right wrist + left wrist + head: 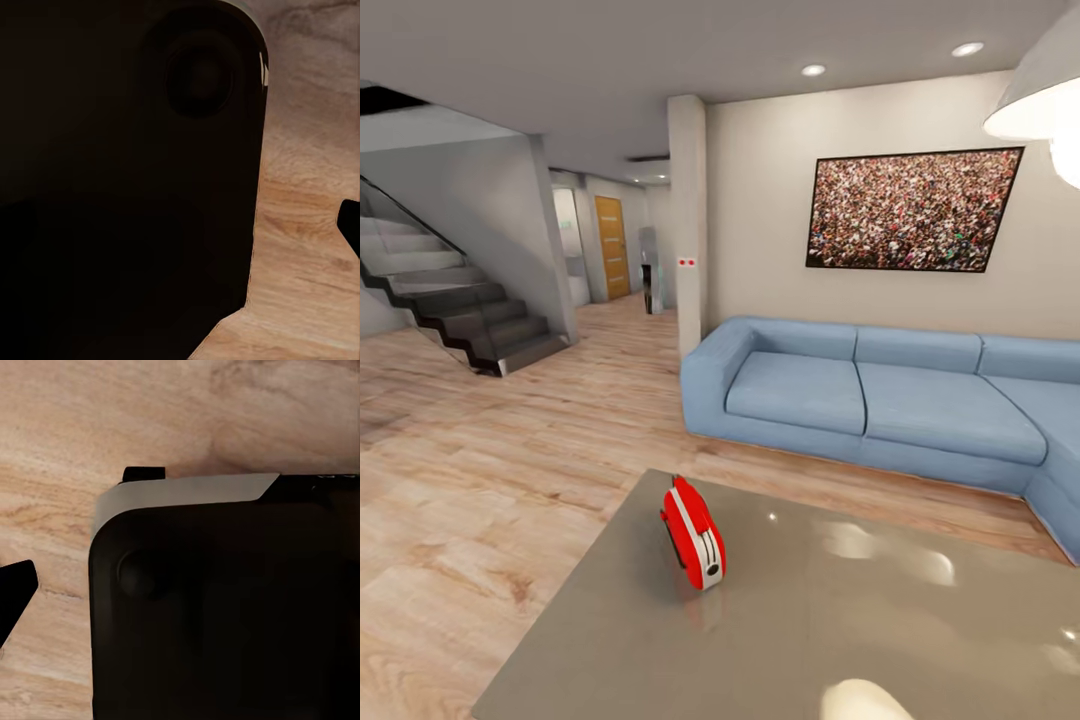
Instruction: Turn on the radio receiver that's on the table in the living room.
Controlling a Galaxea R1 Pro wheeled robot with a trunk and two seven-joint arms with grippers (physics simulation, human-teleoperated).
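Standing on edge near the far left corner of the glossy grey table [840, 640] was the red radio receiver [694, 533], no lettering legible, blue sofa [880, 400] and crowd picture [913, 209] beyond, wood floor [490, 470] leftward, jaw state impossible to tell.

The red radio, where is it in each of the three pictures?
Head view: the radio stands on the grey table, near its far left corner, in front of the blue sofa.
Left wrist view: not in it; wood floor and a dark robot part.
Right wrist view: not in it; wood floor and a dark robot part.
Shared landmark: the wood floor.
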